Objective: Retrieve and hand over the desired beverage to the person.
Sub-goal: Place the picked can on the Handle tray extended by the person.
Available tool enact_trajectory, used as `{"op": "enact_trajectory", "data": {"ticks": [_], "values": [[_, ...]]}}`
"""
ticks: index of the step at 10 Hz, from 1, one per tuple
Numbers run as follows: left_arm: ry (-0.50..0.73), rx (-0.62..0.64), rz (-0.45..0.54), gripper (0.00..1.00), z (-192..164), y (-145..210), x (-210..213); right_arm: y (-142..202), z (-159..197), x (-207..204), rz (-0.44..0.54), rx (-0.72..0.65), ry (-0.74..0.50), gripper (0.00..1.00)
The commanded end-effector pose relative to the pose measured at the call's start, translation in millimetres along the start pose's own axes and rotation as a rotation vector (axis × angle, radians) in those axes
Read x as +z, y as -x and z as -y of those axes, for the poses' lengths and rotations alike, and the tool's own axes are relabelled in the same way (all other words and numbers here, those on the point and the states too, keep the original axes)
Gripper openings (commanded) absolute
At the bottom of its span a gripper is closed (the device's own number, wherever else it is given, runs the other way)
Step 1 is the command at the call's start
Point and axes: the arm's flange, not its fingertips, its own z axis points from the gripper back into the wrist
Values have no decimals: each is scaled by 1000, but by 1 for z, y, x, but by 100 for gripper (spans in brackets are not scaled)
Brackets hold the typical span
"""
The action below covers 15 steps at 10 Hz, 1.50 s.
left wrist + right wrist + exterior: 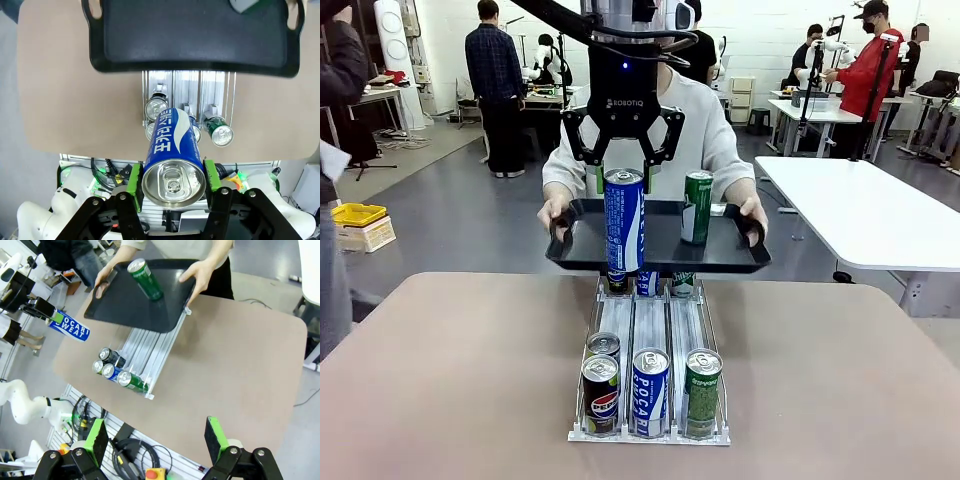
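low in the front frame, the rack (650, 330) holds four cans. mid-frame, the left gripper (622, 175) clamps the blue can (624, 220) short of the person's tray (720, 255); release remains. the right gripper (156, 440) is open and empty.

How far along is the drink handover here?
Done: a green can stands on the black plastic tray the person holds. In hand: the left gripper grips a blue-and-white can short of the tray. Left: setting it down and releasing. The right gripper is open.
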Motion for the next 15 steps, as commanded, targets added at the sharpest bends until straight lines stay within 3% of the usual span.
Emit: {"op": "enact_trajectory", "data": {"ticks": [1,6,7,11,15], "values": [[-4,7,13,7,-5,5,3,-1,0,0,5,12,-29,100],[-4,7,13,7,-5,5,3,-1,0,0,5,12,-29,100],[0,0,0,58,0,0,0,-1,0,0,5,12,-29,100],[50,-16,58,58,-21,-78,-7,-1,0,0,5,12,-29,100],[48,79,-6,58,-39,-143,-43,-1,0,0,5,12,-29,100]]}}
